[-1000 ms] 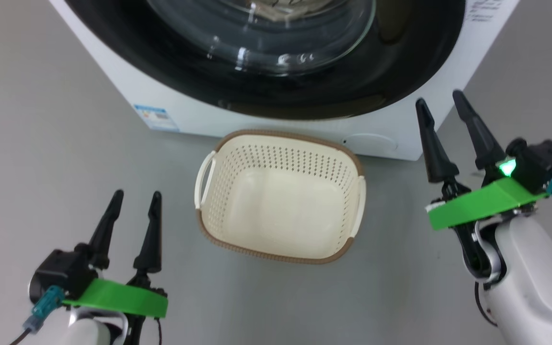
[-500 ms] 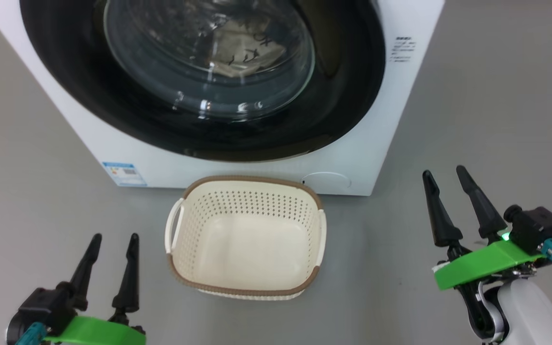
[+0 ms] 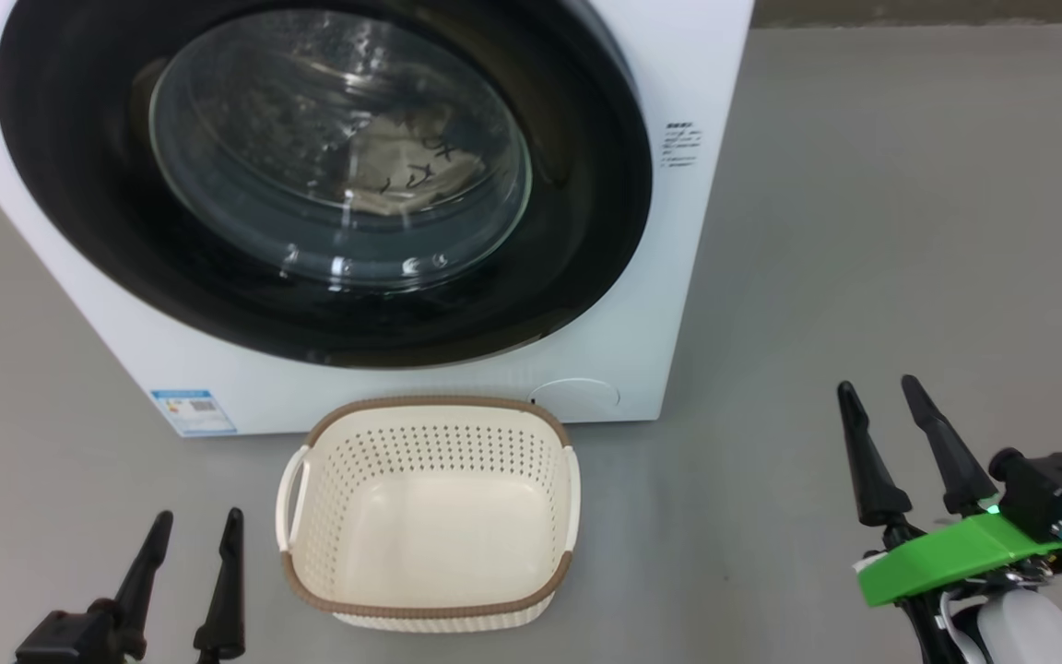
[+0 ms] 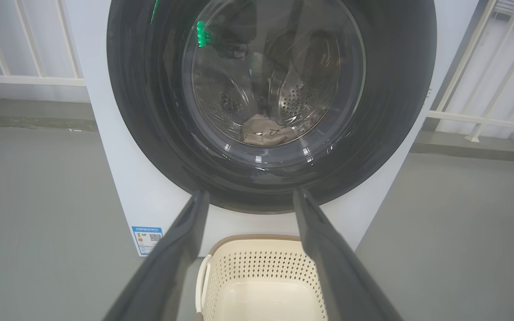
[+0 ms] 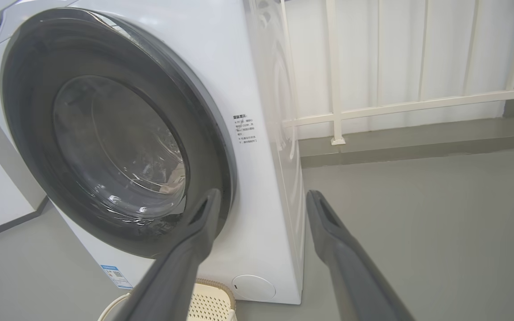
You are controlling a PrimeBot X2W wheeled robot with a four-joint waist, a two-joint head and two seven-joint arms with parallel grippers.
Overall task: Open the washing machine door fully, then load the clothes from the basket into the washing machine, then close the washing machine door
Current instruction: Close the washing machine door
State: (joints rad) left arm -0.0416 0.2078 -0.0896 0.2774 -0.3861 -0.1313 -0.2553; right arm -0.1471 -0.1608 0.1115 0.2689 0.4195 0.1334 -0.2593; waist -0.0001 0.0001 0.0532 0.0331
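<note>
1. The washing machine (image 3: 678, 277), white and boxy, stands on the grey floor (image 3: 863, 231).
2. The washing machine door (image 3: 586, 258) is closed, with its black rim flat against the front.
3. The basket (image 3: 430, 452) sits on the floor just before the machine, below the door.
4. The clothes (image 3: 402, 166) (cream cloth with black marks shows) lie in the drum (image 4: 297, 100) behind the glass.
5. The right gripper (image 3: 877, 384) hovers well right of the basket, fingers parted, holding nothing.
6. The left gripper (image 3: 200, 515) is just left of the basket, its fingers also apart and holding nothing.
</note>
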